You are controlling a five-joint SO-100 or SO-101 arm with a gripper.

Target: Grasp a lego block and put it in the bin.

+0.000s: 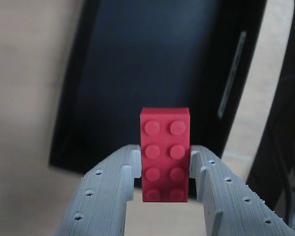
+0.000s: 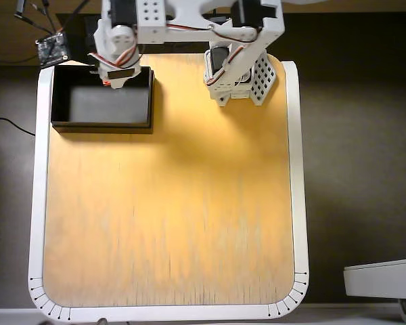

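The bin (image 2: pixel 101 125) lies open-topped, its floor bare, with the board (image 2: pixel 169 217) beside it clear.

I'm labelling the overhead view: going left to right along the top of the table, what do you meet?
Small circuit board → bin, with the gripper over its right part → the arm's white base.

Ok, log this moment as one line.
phase: carry | gripper: shut on lego block | position: above bin | block: not released
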